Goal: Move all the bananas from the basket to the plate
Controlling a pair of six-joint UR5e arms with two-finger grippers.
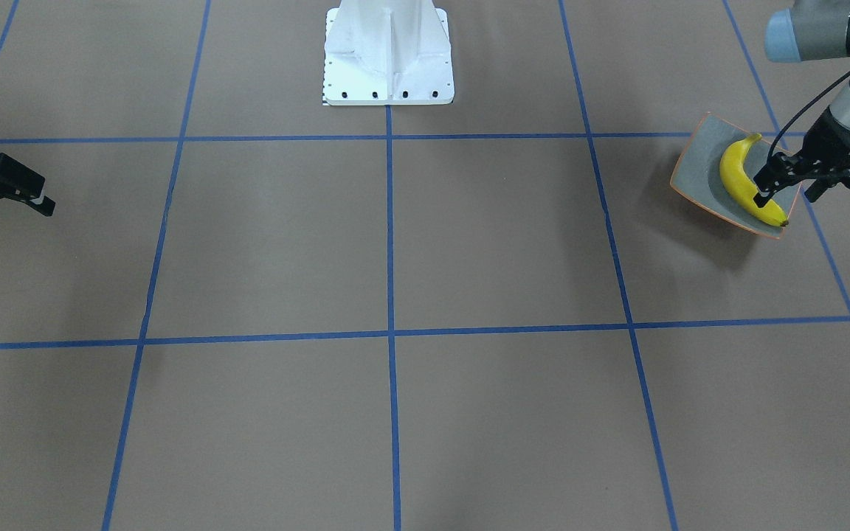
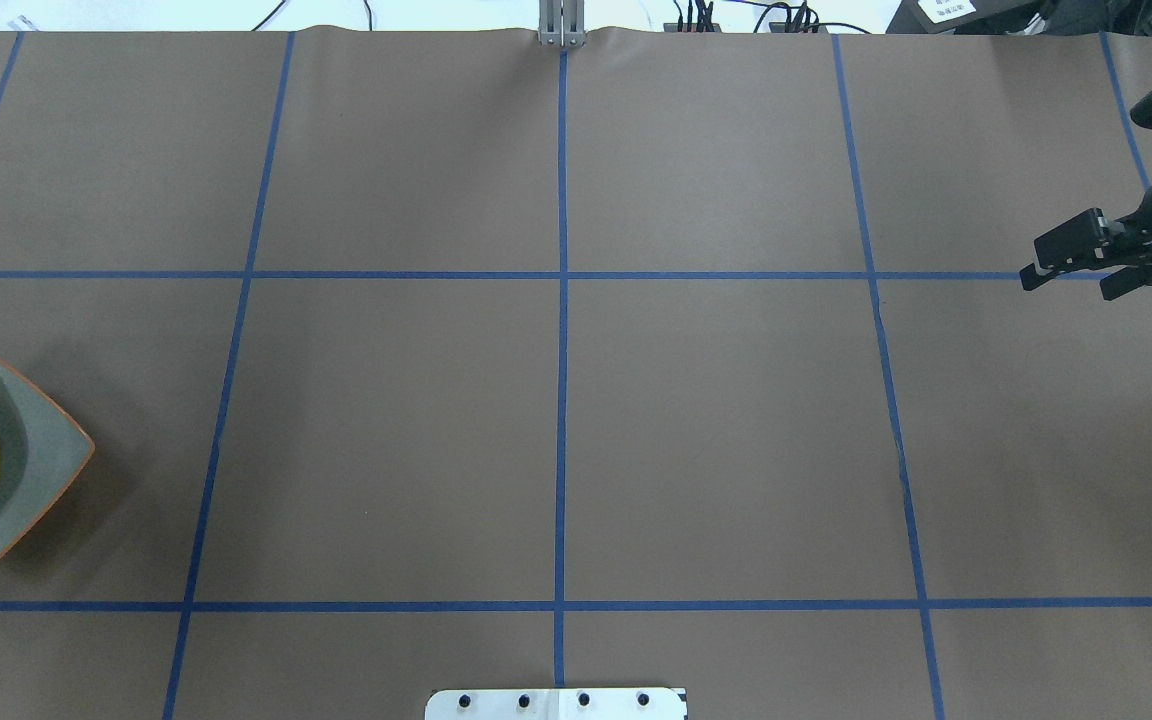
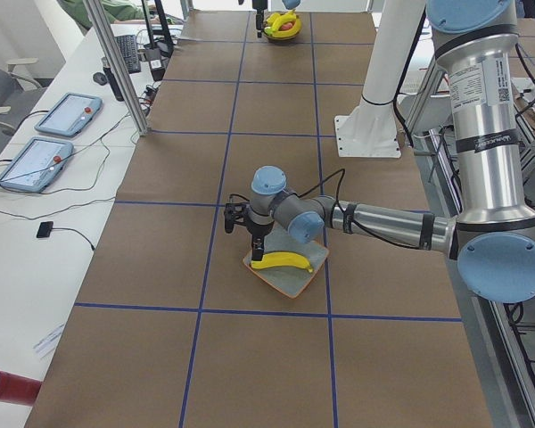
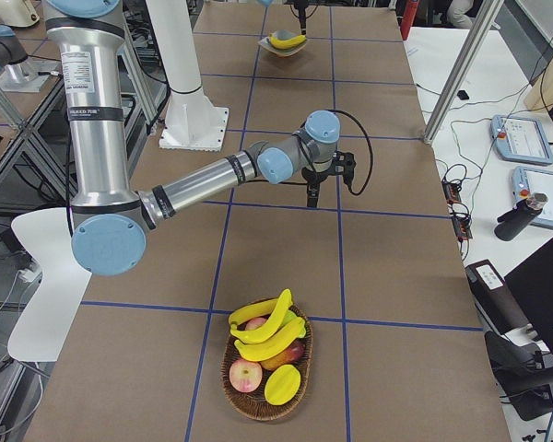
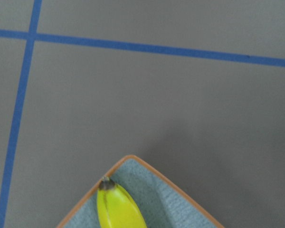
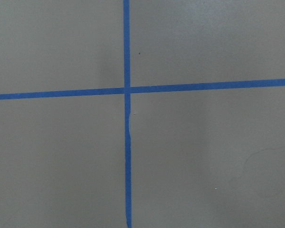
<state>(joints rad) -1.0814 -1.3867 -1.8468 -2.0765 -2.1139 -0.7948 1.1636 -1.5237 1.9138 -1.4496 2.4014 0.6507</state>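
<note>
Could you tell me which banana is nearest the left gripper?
The lone banana on the grey plate, at the left gripper; the other bananas lie in the basket.

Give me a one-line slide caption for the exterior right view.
Right end effector over mid-table; bananas in the near fruit basket, one banana on the far plate.

One bright yellow banana (image 1: 741,175) lies on its side along the small grey plate (image 1: 698,158) with the thin orange rim, one dark tip near a corner; the plate sits flat on the surface (image 1: 469,243). More bananas (image 4: 269,333) lie piled in the oval woven basket (image 4: 236,389), well apart from the plate
</note>
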